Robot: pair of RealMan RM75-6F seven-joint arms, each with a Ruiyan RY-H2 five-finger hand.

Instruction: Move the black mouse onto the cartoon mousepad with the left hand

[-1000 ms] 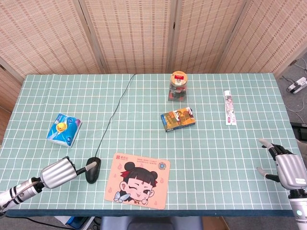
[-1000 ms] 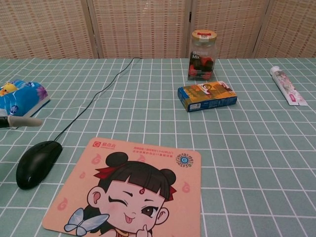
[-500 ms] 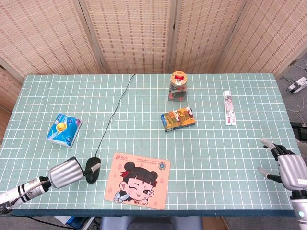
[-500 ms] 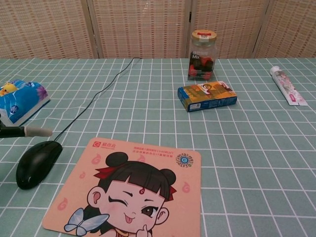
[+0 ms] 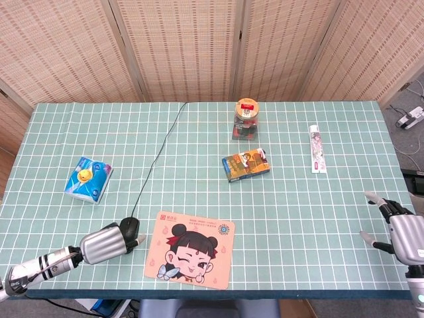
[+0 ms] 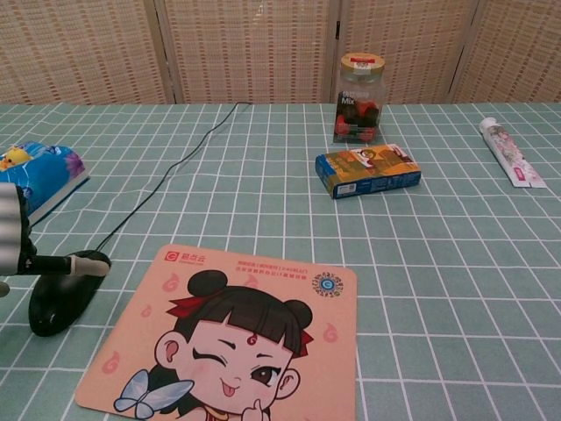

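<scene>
Left robot hand (image 5: pixel 106 244) rests over black mouse (image 6: pixel 61 294), grip unclear; right robot hand (image 5: pixel 403 230) spread, empty.

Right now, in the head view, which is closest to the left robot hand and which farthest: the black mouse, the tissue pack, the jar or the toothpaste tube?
From the left robot hand:
1. Black mouse, right beside it.
2. Tissue pack, behind it.
3. Jar, far centre.
4. Toothpaste tube, far right.

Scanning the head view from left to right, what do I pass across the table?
Blue tissue pack → silver left hand → cartoon mousepad → orange snack box → white tube → silver right hand. The black mouse overlaps the left hand and the glass jar sits above the box, so both are omitted.
</scene>
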